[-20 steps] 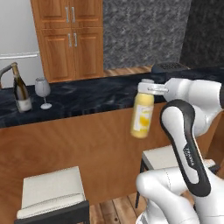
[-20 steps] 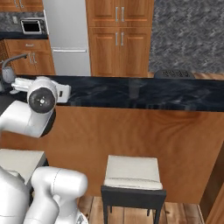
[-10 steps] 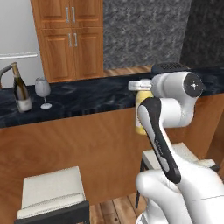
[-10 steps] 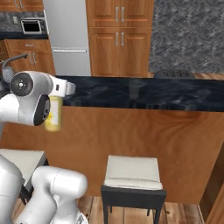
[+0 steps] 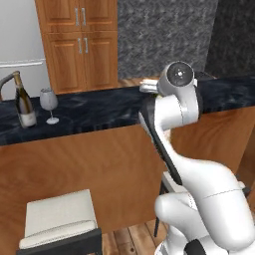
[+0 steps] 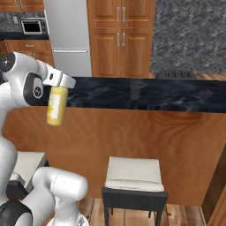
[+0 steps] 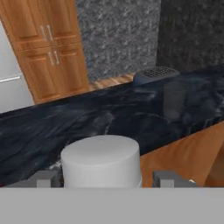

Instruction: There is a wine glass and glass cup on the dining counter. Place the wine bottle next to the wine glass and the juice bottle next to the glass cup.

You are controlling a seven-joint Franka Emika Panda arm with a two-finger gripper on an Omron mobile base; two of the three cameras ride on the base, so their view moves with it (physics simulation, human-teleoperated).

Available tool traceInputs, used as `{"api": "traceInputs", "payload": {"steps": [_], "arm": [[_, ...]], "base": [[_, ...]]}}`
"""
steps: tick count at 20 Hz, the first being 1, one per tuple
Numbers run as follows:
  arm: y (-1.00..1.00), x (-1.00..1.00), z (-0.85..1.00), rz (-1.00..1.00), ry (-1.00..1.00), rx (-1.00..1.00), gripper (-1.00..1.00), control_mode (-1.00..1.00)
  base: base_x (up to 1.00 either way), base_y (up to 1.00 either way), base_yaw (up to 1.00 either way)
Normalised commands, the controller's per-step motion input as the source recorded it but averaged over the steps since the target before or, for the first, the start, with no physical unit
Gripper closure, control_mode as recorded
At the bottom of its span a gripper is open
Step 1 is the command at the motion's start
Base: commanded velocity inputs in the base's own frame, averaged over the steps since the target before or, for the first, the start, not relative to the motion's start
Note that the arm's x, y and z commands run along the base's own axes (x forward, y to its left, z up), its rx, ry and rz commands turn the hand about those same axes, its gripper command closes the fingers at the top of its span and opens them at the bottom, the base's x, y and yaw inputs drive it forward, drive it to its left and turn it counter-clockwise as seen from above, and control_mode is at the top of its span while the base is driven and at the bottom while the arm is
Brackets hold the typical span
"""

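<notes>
Swinging round over the last second, the arm now hangs the juice bottle (image 6: 57, 106) by its white cap (image 7: 101, 160), jaws pinching it, before the counter (image 6: 145, 95) front edge, heading for the glass cup (image 7: 174, 100) on the counter

The arm has swung round over the last second. In the right base view, the gripper (image 6: 58, 84) has carried the juice bottle (image 6: 57, 106) rightward, along the worktop's (image 6: 145, 93) front edge, hanging below it.
</notes>
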Motion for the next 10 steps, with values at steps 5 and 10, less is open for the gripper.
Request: {"api": "traceInputs", "payload": {"steps": [5, 10], "arm": [[-0.02, 0.23, 0.00, -0.27, -0.03, -0.07, 1.00, -1.00], [-0.05, 0.15, 0.00, -0.23, -0.09, -0.06, 1.00, -1.00]], "base": [[0.00, 0.00, 0.00], [0.00, 0.00, 0.00]]}}
